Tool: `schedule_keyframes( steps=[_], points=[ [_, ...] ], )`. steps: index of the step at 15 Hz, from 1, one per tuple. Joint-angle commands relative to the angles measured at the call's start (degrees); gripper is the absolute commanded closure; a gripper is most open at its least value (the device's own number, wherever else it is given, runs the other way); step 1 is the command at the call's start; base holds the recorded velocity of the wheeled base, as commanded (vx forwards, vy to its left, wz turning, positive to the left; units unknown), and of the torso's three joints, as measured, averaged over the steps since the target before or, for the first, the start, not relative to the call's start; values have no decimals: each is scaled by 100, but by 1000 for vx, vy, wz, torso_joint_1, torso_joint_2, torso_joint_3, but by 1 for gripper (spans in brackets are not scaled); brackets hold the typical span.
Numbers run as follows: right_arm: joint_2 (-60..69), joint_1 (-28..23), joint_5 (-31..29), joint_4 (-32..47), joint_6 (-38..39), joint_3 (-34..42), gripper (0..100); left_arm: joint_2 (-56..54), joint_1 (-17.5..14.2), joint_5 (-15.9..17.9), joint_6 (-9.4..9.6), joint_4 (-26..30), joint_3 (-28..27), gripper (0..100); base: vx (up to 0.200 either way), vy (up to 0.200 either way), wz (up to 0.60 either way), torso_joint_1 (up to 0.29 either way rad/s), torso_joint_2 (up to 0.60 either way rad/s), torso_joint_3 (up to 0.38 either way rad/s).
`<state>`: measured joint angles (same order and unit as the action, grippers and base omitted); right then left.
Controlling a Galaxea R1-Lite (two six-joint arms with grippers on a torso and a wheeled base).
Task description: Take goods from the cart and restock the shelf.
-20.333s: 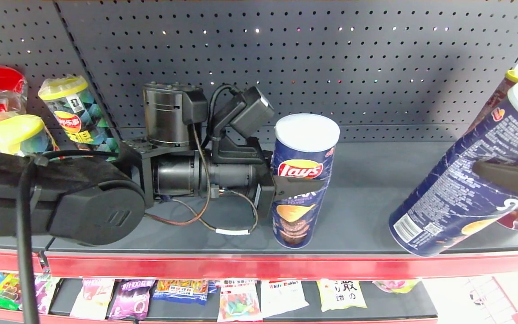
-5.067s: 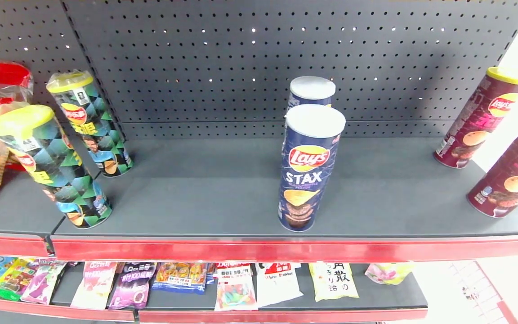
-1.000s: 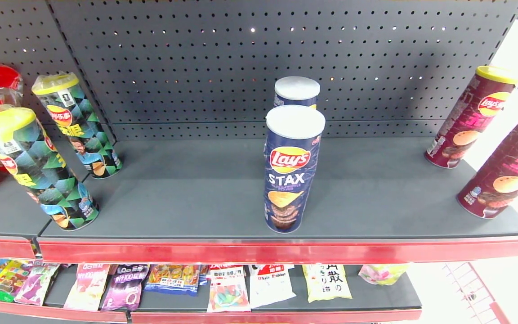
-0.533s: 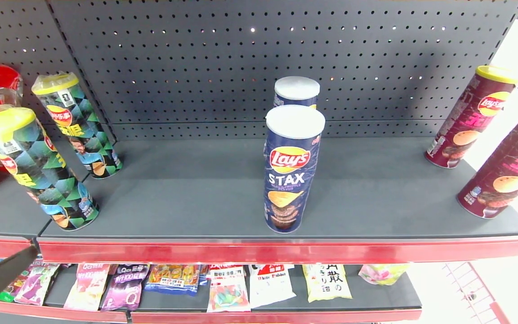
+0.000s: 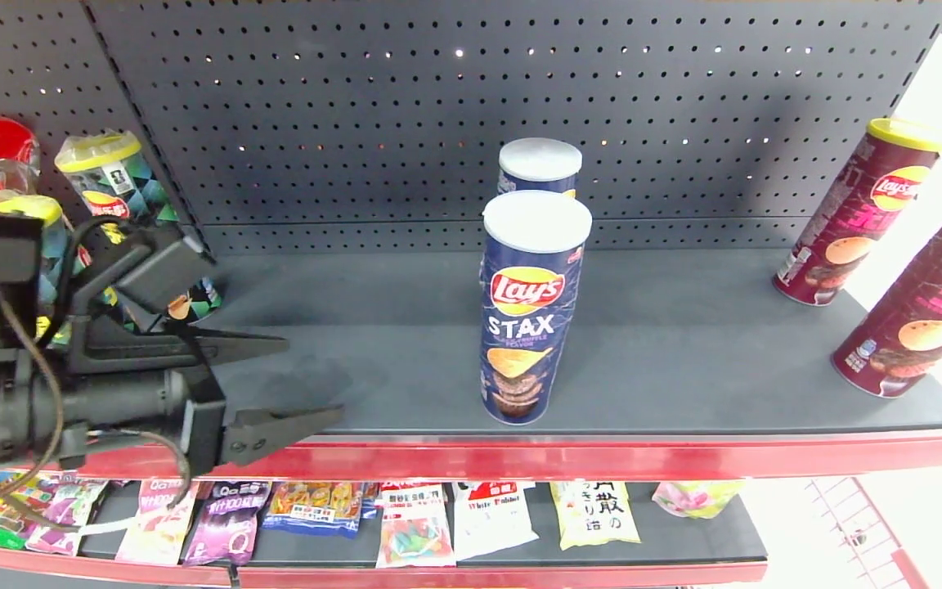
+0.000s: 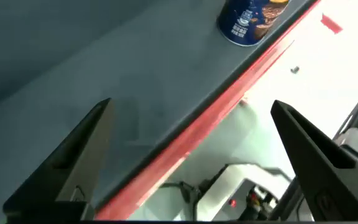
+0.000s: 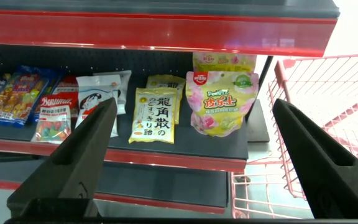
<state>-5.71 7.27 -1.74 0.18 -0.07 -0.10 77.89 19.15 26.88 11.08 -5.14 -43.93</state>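
Note:
Two blue chip cans stand upright mid-shelf, the front can (image 5: 530, 311) near the red lip and the back can (image 5: 540, 164) against the pegboard. My left gripper (image 5: 311, 380) hovers open and empty over the shelf's front edge, well left of the front can. In the left wrist view that gripper (image 6: 191, 104) straddles the red shelf lip (image 6: 216, 118), with the front can's base (image 6: 250, 18) farther off. My right gripper (image 7: 194, 102) is open and empty, below the shelf, facing the lower shelf's snack bags (image 7: 157, 112) beside the red wire cart (image 7: 328, 93).
Teal-patterned cans (image 5: 123, 188) stand at the shelf's left behind my left arm, and two maroon cans (image 5: 855, 213) (image 5: 921, 303) at the right. The grey shelf (image 5: 667, 352) has bare room on both sides of the blue cans. Snack bags (image 5: 414, 528) line the lower shelf.
My left arm has moved from the lower left corner to the shelf's front edge, gripper open. A blue can has moved from the right to mid-shelf.

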Motion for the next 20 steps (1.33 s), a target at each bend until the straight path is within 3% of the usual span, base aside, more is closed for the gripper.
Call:
schedule_keyframes(
  steps=[1,5,8,12,14,20],
  points=[
    [-10,3,-1,-1,-1,1,0,921,335,-95,122,5,-405,0,0,0,0,0,0,0],
    [-1,3,7,-1,-1,1,0,1449,642,-377,395,-4,-757,0,0,0,0,0,0,0],
    [-1,3,-1,-1,-1,1,0,1756,845,-447,412,-4,-1029,0,0,0,0,0,0,0],
    [-1,3,-1,-1,-1,1,0,2055,889,-570,421,-13,-1275,0,0,0,0,0,0,0],
    [-1,3,-1,-1,-1,1,0,2257,959,-798,439,-13,-1495,0,0,0,0,0,0,0],
    [-1,3,7,-1,-1,1,0,2486,1126,-807,448,-13,-1671,0,0,0,0,0,0,0]
  ],
)
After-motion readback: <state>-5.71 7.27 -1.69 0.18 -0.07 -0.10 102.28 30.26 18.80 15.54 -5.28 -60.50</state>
